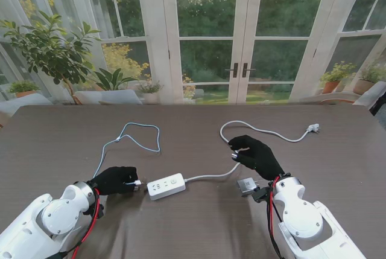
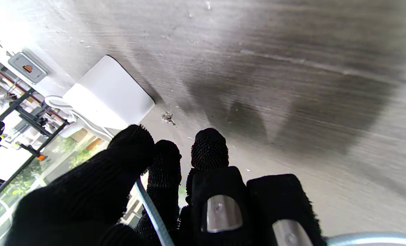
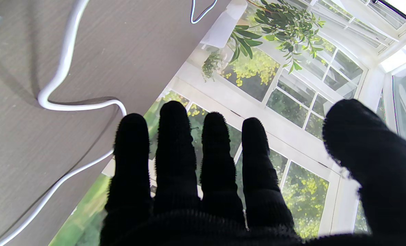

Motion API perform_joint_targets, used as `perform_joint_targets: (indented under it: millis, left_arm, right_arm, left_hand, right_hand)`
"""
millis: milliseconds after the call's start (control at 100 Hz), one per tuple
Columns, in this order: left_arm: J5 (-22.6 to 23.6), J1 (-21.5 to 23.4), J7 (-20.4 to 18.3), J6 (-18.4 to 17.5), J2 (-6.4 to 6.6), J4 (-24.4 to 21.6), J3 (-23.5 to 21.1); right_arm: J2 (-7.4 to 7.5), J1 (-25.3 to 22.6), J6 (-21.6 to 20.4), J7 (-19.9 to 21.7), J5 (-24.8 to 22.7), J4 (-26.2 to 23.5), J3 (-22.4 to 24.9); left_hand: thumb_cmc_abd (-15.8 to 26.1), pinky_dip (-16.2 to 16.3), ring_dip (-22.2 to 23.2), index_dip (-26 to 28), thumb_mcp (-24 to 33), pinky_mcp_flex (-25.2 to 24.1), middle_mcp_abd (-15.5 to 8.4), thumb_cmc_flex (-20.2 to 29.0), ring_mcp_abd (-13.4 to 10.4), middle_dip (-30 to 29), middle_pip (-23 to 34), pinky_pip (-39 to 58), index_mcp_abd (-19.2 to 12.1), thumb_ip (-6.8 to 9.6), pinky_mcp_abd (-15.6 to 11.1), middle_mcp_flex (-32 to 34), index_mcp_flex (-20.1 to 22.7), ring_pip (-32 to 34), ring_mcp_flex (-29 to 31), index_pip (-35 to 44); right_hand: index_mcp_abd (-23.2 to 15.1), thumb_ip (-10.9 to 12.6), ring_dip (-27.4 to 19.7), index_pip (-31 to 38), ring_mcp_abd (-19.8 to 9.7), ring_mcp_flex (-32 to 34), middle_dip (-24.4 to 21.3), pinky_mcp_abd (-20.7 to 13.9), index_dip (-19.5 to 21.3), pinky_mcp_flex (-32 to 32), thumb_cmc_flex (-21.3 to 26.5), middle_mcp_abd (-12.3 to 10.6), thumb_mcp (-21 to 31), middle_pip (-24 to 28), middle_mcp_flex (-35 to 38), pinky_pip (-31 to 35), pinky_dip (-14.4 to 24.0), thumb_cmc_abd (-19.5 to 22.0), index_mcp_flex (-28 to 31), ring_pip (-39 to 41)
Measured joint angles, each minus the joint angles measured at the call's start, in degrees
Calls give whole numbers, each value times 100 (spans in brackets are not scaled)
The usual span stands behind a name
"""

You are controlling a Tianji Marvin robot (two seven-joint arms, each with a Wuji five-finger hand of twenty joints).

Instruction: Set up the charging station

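Note:
A white power strip (image 1: 166, 186) lies near me at the table's middle, also visible as a white block (image 2: 108, 94) in the left wrist view. Its white cord (image 1: 265, 131) loops away to a plug (image 1: 312, 128) at the far right. My left hand (image 1: 114, 180) is shut on the end of a light blue charging cable (image 1: 140, 140), with the connector (image 1: 137, 183) just left of the strip's end; the cable (image 2: 153, 213) runs between thumb and fingers. My right hand (image 1: 256, 154) hovers open over the white cord (image 3: 61, 73), its fingers (image 3: 175, 153) spread and holding nothing.
The dark wood table (image 1: 193, 229) reaches back to glass doors. Potted plants (image 1: 51, 54) stand beyond the far left edge. A small grey charger plug (image 1: 247, 186) sits on the table by my right wrist.

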Motion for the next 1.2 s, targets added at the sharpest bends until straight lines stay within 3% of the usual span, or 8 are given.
perform_joint_targets:
  millis: [210, 410, 780, 980, 1200]
  left_arm:
    - [197, -28, 270, -236, 0, 82, 46]
    - [802, -58, 1140, -515, -39, 235, 124]
    - [1064, -44, 1878, -648, -134, 266, 244]
    - [1143, -21, 1913, -764, -152, 197, 269]
    - [1529, -52, 2253, -1021, -152, 179, 319]
  right_arm:
    - [0, 0, -3, 8, 2, 1, 0]
    - [2, -2, -4, 19, 7, 1, -2]
    - [12, -13, -18, 68, 5, -1, -20]
    - [29, -20, -56, 106, -21, -2, -59]
    - [51, -20, -38, 142, -207, -11, -71]
  left_hand:
    - [107, -2, 0, -44, -148, 8, 1, 137, -34, 177, 118, 0, 97, 0, 0, 181, 70, 1, 79, 43]
    - [164, -2, 0, -44, -152, 56, -97, 123, -47, 385, 171, 0, 98, -1, 11, 350, 249, 67, 113, 66]
    - [164, -2, 0, -42, -152, 68, -161, 111, -48, 531, 164, 0, 179, -2, 99, 549, 356, 133, 264, 67]
    - [164, -2, 0, -51, -152, 69, -163, 113, -48, 539, 145, 0, 204, -3, 134, 556, 425, 142, 266, 68]
    - [164, -145, 0, -85, -152, 69, -165, 113, -48, 541, 121, 0, 205, -3, 138, 563, 425, 144, 267, 68]
  right_hand:
    - [0, 0, 0, 0, 1, 0, 0, 1, 0, 0, 0, 0, 0, 0, 0, -1, 27, 0, 0, 0]
    - [0, 0, 0, 0, 1, 0, 0, 3, 0, -1, 0, 1, 0, 0, 0, -1, 29, 0, 0, 0]
    - [0, 0, 0, 0, 1, 0, 0, 4, 0, -1, 0, 1, 0, 0, 0, -1, 31, 0, 0, 0]
    - [0, 0, 0, 0, 1, 0, 0, 4, 0, -1, 0, 2, 0, 0, 0, -1, 31, 0, 0, 0]
    - [0, 0, 0, 0, 2, 0, 0, 4, 0, -6, 0, 2, 0, 0, 0, -1, 32, 0, 0, 0]
